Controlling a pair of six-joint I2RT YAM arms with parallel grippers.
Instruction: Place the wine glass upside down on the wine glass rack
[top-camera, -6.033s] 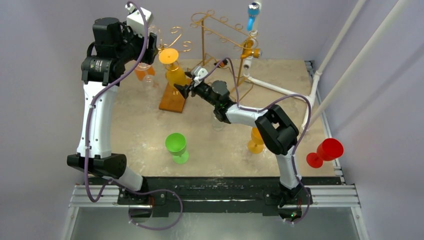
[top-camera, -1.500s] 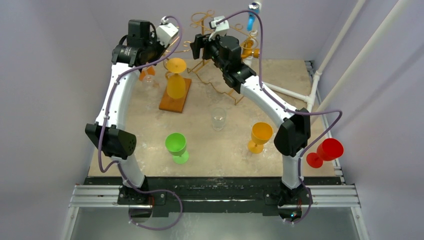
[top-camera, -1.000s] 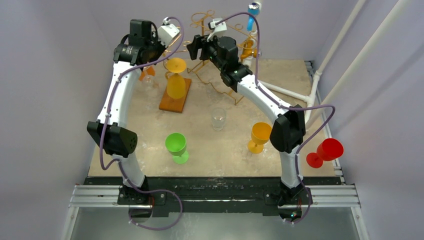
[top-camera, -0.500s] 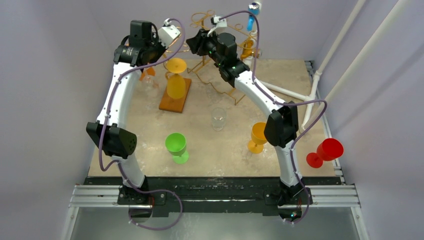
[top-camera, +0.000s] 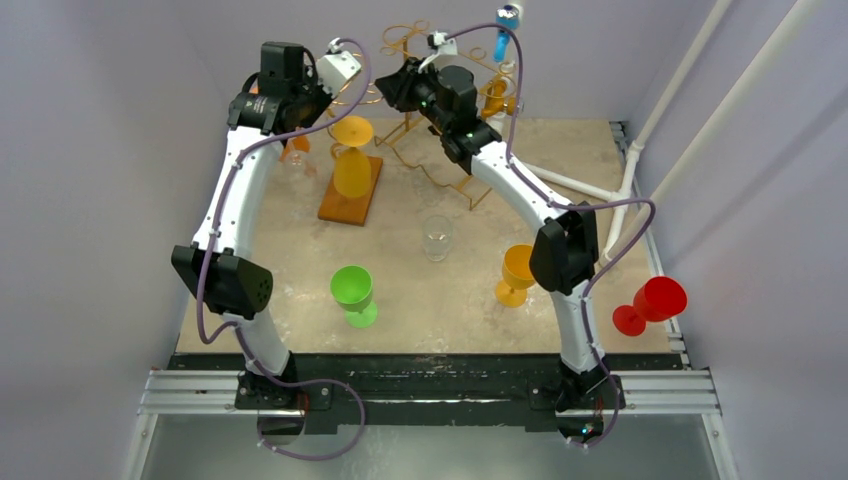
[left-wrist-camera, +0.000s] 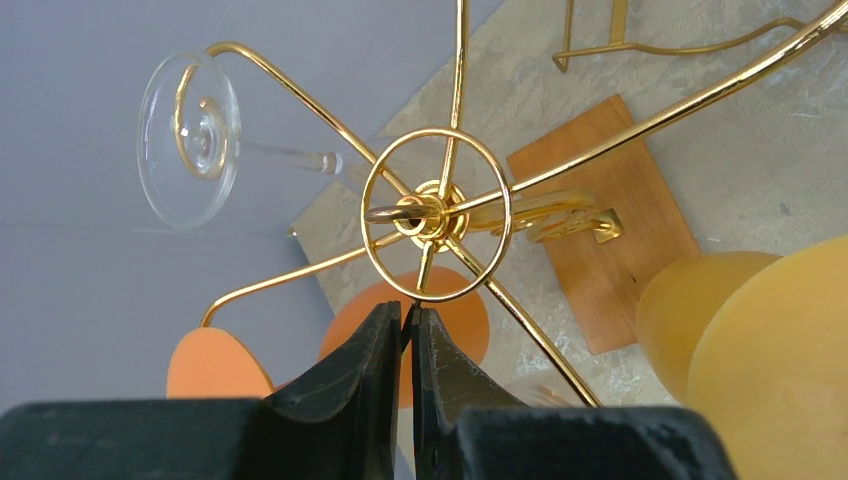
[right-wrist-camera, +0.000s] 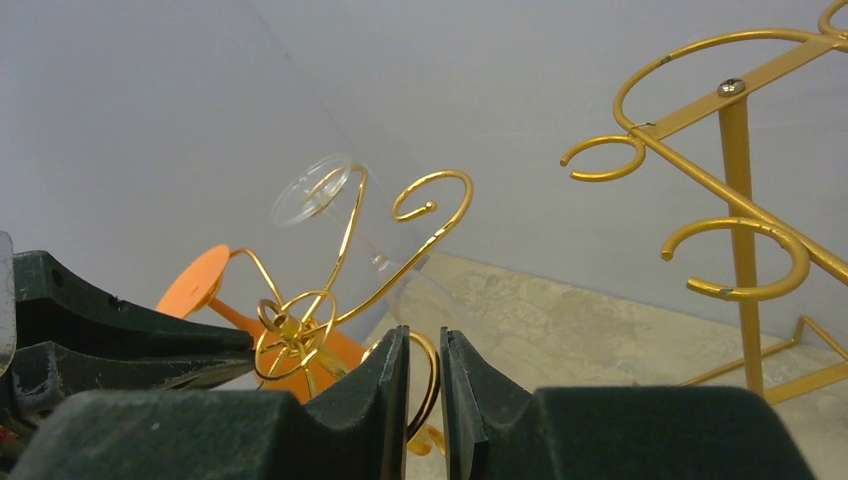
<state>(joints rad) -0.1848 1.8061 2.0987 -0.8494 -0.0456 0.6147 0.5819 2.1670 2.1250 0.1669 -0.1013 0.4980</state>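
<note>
Wine glass first: the amber glass (top-camera: 351, 170), which I take for the task's, hangs bowl-down from the rack (top-camera: 342, 205) at 11 o'clock on the desk (top-camera: 300, 262). Its foot sits up in a hook, so the placing looks done to me. My worry is the grippers, both in among the wires. The right gripper (right-wrist-camera: 425, 340) has its jaws standing nearly together with a curl of the rack in the gap; I cannot tell whether they pinch it. If they do, any pull toward 3 o'clock would drag or tip the rack. I'd then expect the amber glass to swing and its foot to slide out of the hook. The clear glass (left-wrist-camera: 190, 140), hanging from another arm of the rack, could be shaken loose the same way. The left gripper (left-wrist-camera: 405, 318) is closed on a wire arm of the rack, with its tips just under the hub ring. A lift from there could catch the ring and rock everything.
</note>
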